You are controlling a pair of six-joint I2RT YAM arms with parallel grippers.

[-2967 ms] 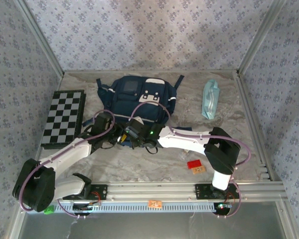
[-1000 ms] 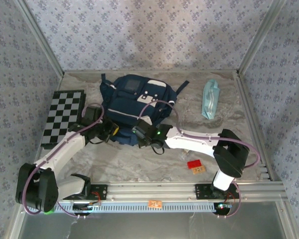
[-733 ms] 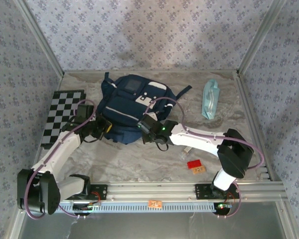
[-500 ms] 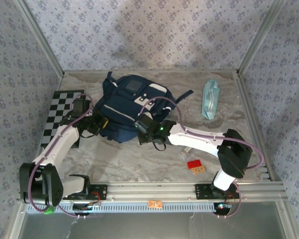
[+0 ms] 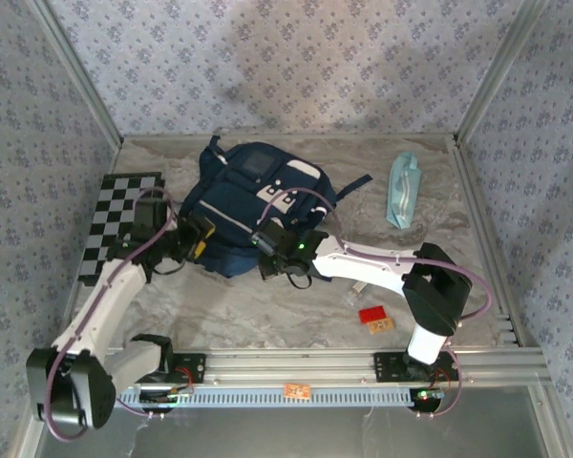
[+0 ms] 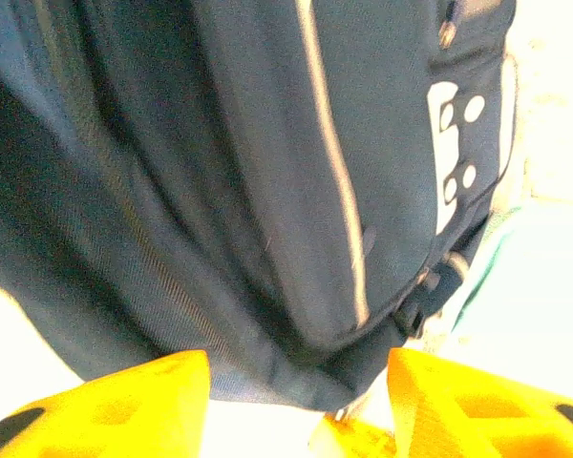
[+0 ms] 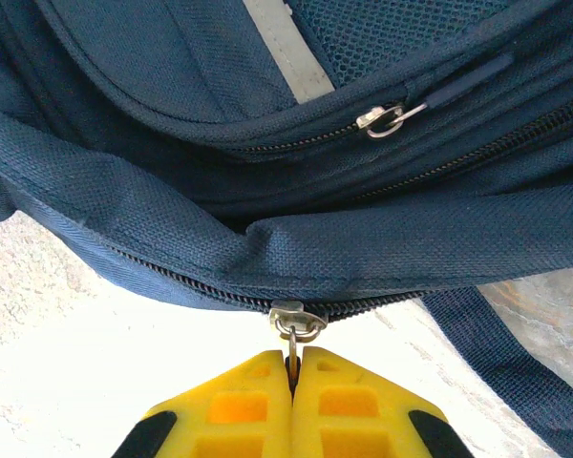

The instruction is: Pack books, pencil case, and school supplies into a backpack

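Quick status from me. The backpack (image 5: 258, 196) is lying on the table (image 5: 267, 320), a bit left of centre and toward the far side. It's turned at an angle, with one strap (image 5: 351, 182) trailing off to the right.

My right gripper (image 5: 265, 256) is at the bag's near edge. On the wrist cam its yellow fingers (image 7: 239, 405) are pressed tight together, pinching the little metal zipper pull (image 7: 296, 322) that hangs off the zip along the bag's lower seam.

My left gripper (image 5: 197, 244) sits at the bag's left side. Its fingers (image 6: 124, 401) are spread wide with nothing between them. The navy fabric with its thin white stripe starts right past the tips, but I can't tell if they're touching it.

The pencil case (image 5: 402, 189) is over at the far right, lying lengthwise near-to-far and well apart from the bag. The checkered board (image 5: 115, 224) is along the left edge of the table, and there's a small red piece (image 5: 371, 314) on the near right by my right arm.
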